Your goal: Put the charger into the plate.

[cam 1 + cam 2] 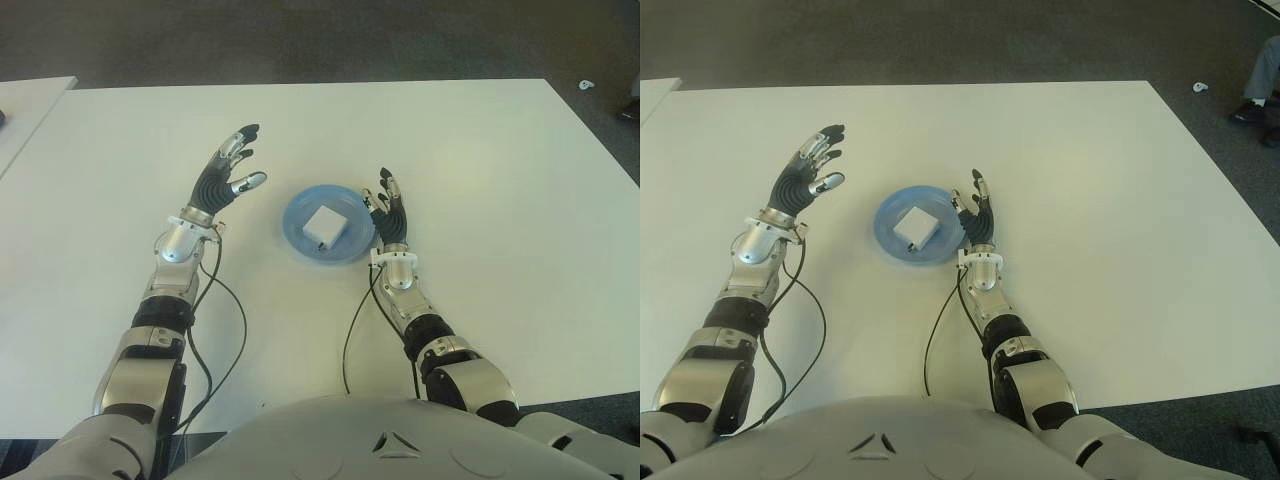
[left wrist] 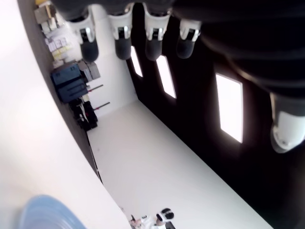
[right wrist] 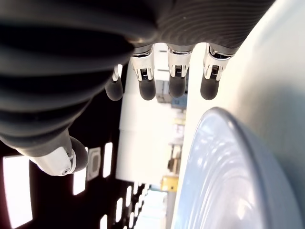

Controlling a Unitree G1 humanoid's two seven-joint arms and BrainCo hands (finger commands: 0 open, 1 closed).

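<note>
The white charger (image 1: 325,225) is being carried by the blue plate (image 1: 296,232), lying flat near its middle on the white worktop (image 1: 480,180). The right hand (image 1: 388,216) is being held just beside the plate's right rim, its fingers (image 3: 146,88) spread and extended with nothing gripped; whether the rim is being touched cannot be told. The left hand (image 1: 226,170) is being held well apart from the plate, to its left, with its fingers (image 2: 123,47) likewise spread and empty.

In the right wrist view the plate's rim (image 3: 224,157) is being shown close by below the fingertips, but the charger is being hidden there. In the left wrist view only a small arc of the plate (image 2: 43,212) is being shown at the edge, with the room beyond, which neither eye view shows. Only in the right eye view is a person's leg and shoe (image 1: 1258,88) being shown on the floor past the worktop's far right corner. Black cables (image 1: 215,330) are being trailed across the worktop from both wrists; nothing is standing between the hands and the plate.
</note>
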